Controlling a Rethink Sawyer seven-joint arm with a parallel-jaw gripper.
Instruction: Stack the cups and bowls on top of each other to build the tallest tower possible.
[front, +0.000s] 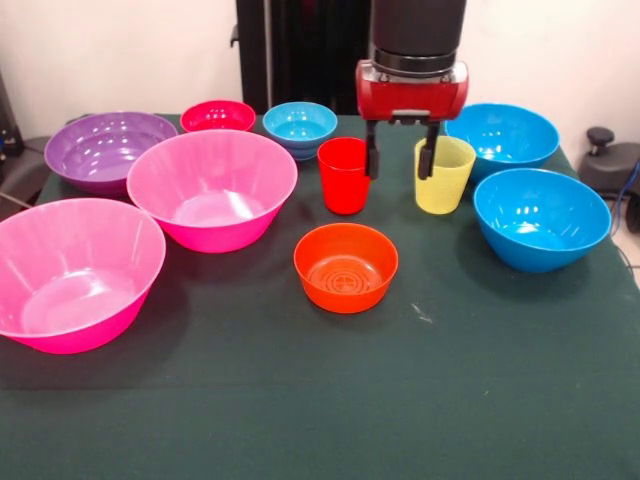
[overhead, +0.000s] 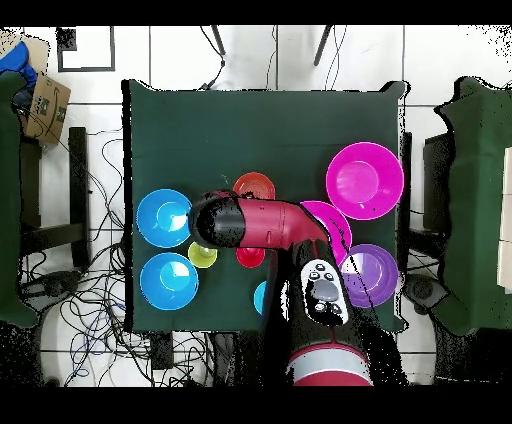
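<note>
No tower on the table (front: 300, 400): we see every piece standing alone. Red cup (front: 344, 175) and yellow cup (front: 444, 175) are upright side by side, the small orange bowl (front: 346, 266) just in front of the red one. Gripper (front: 401, 158) hangs between the cups, jaws spread, nothing held. Two blue bowls (front: 541, 218) sit beside the yellow cup; two pink bowls (front: 212, 188), purple bowl (front: 108, 150), small red bowl (front: 218, 116) and light-blue bowl (front: 300, 124) are on the other side
</note>
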